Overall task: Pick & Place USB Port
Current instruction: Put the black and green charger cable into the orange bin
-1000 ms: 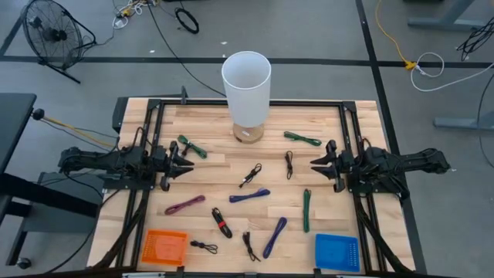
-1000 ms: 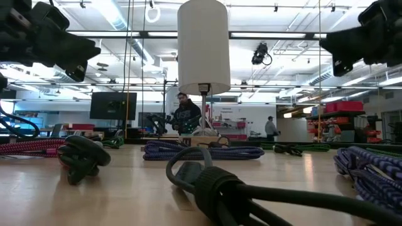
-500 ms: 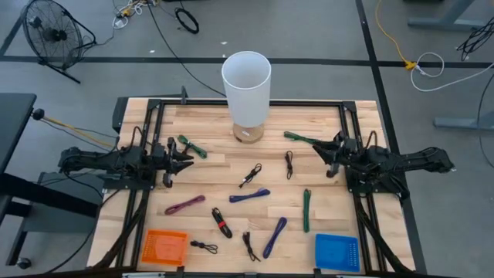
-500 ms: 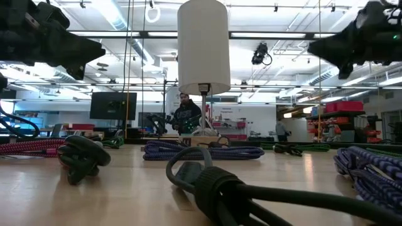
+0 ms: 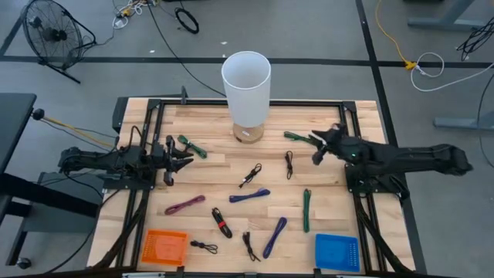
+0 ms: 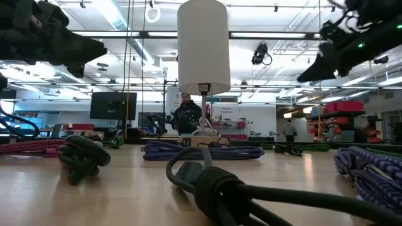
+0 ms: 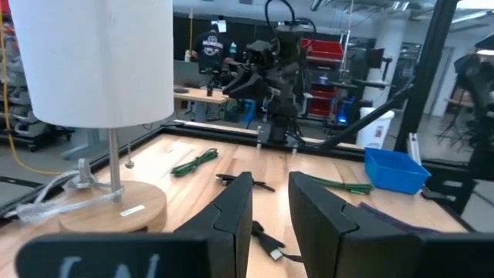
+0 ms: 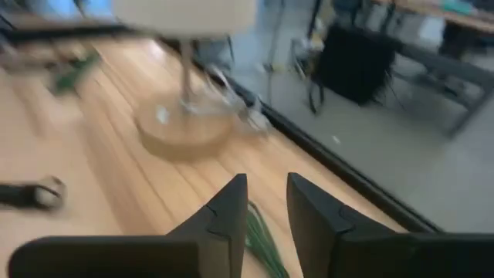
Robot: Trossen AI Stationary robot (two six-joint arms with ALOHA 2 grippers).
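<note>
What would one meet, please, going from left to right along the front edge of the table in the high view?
orange tray → small black cable → black cable → purple cable → blue tray

Dominated at 6 o'clock by a thick black coiled cable point(image 6: 213, 185) lying on the wooden table point(image 6: 125, 194). Toward 9 o'clock, a small dark bundle point(image 6: 81, 157); at centre, a blue cable point(image 6: 201, 150). At 12 o'clock, a white lamp point(image 6: 203, 47). Dark arms at 10 and 2 o'clock, left gripper point(image 6: 85, 53), right gripper point(image 6: 311, 72).
</note>
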